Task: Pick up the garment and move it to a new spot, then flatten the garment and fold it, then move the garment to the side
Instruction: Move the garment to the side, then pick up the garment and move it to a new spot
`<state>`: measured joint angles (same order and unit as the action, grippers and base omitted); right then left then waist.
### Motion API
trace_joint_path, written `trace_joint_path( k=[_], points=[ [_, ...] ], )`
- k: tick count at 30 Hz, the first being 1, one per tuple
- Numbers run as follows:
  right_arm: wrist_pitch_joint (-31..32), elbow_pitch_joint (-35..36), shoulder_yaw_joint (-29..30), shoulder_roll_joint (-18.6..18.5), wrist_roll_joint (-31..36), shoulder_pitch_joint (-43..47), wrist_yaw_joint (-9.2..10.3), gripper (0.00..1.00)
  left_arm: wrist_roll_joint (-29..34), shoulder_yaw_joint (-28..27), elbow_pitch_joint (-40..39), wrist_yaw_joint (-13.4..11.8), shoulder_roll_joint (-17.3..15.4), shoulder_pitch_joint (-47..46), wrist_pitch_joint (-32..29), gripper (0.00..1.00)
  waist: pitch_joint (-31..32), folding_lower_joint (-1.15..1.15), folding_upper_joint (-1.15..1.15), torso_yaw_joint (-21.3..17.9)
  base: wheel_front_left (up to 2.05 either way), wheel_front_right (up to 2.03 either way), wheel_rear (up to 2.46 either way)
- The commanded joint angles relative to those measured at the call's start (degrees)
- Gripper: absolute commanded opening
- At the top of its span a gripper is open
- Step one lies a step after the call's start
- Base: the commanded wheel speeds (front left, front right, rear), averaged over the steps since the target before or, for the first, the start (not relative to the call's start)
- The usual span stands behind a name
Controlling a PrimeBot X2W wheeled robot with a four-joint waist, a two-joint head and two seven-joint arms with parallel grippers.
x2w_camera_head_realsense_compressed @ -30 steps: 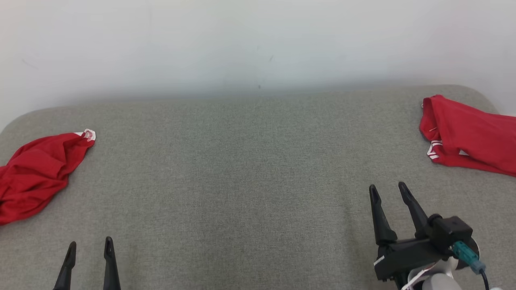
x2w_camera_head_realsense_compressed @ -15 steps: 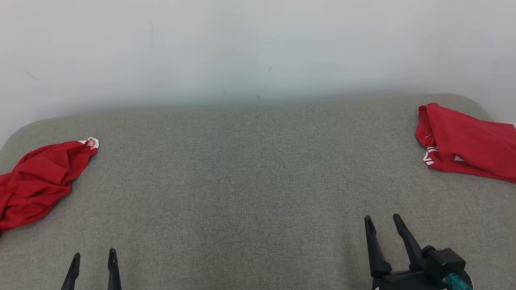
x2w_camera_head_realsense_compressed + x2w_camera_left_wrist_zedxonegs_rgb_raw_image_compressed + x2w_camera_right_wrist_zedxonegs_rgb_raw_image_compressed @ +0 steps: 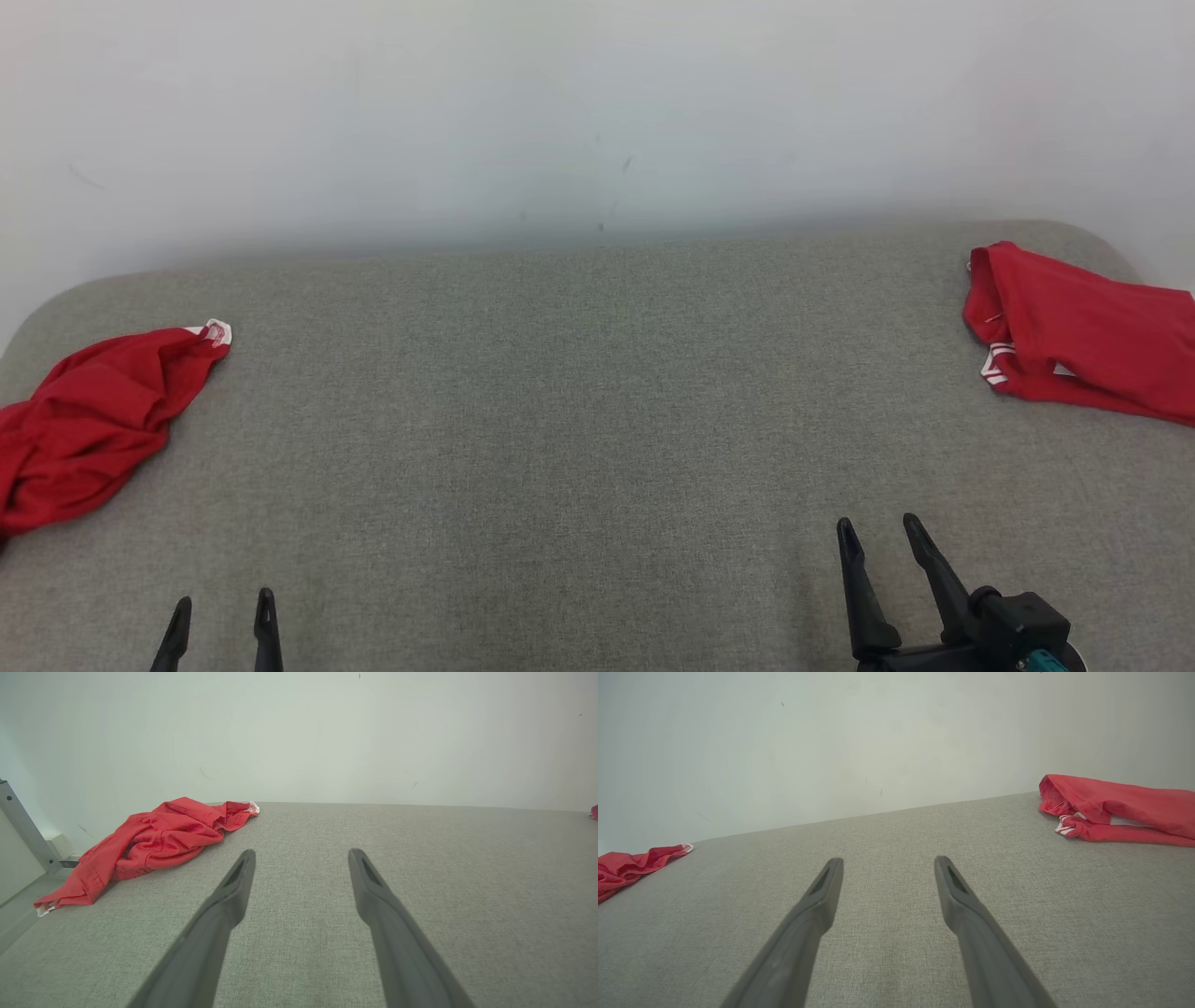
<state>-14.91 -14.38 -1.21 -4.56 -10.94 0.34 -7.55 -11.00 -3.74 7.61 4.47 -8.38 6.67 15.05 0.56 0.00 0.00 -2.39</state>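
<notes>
A crumpled red garment [image 3: 89,420] with white trim lies at the left edge of the grey padded table [image 3: 579,401]; the left wrist view has this heap [image 3: 149,842] ahead and to the left of my fingers. A second red garment [image 3: 1083,336], folded, rests at the far right; it lies at the right [image 3: 1115,807] in the right wrist view. My left gripper [image 3: 222,604] is open and empty at the lower left, well short of the crumpled heap. My right gripper [image 3: 878,528] is open and empty at the lower right, below the folded piece.
A plain pale wall [image 3: 597,112] rises directly behind the table. The table's rounded corners fall away at far left and far right. A metal post [image 3: 23,830] stands beyond the left edge in the left wrist view.
Both grippers have drawn back toward the bottom of the head view, the right one much more. The camera has tilted a little, shifting the garments down in the picture.
</notes>
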Motion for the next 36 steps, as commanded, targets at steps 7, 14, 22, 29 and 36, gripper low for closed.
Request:
trace_joint_path(
  k=[7, 14, 22, 29, 36],
  points=[
    [-0.3, -0.3, 0.2, 0.2, 0.3, 0.6, 0.15, 1.00, 0.4, -0.2, 0.2, -0.1, 0.2, 0.5, 0.2, 1.00, 0.1, 0.00, 0.00, 0.1, 0.00, 0.00, 0.00],
    [-0.3, -0.5, 0.3, 0.2, -0.1, 0.6, 0.15, 1.00, 0.4, -0.4, 0.8, -0.1, 0.1, 0.0, 0.2, 1.00, 0.3, 0.00, 0.00, 2.6, 0.00, 0.00, 0.00],
    [-0.3, -0.9, -0.4, 0.8, -0.9, 1.6, 0.15, 1.00, 0.2, -0.6, 1.5, -0.4, -0.7, -0.2, 0.2, 1.00, 0.7, 0.00, 0.00, 10.1, 0.00, 0.00, 0.00],
    [-0.3, -0.8, -0.6, 1.0, -1.0, 1.7, 0.15, 1.00, -0.5, -0.9, 1.7, -0.8, -1.0, 0.8, 0.1, 1.00, 0.7, 0.00, 0.00, 17.2, 0.00, 0.00, 0.00],
    [-0.3, -0.7, -0.7, 1.1, -0.9, 1.4, 0.15, 1.00, -1.0, -1.4, 1.3, -1.3, -1.5, 0.6, 0.0, 1.00, 0.0, 0.00, 0.00, 23.5, 0.00, 0.00, 0.00]
  ],
)
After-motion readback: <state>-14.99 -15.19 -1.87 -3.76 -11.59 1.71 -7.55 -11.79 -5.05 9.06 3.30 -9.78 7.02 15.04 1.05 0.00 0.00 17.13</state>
